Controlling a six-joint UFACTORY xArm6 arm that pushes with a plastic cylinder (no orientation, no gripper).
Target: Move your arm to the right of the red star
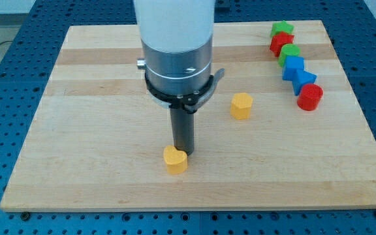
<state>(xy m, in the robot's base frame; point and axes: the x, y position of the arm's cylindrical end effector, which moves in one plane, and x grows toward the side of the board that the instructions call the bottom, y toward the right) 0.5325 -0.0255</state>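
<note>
The red star (280, 44) lies near the view's top right, in a line of blocks between a green star (281, 29) above it and a green block (291, 52) below it. My tip (183, 154) is far to the view's left and below the red star, in the lower middle of the board. It sits right at the upper right side of a yellow heart-shaped block (175, 159).
The line continues down and to the right with a blue block (293, 66), a blue triangle (303, 79) and a red round block (310, 97). A yellow hexagon block (241, 105) lies alone mid-board. The wooden board (77, 130) ends close to the line's right.
</note>
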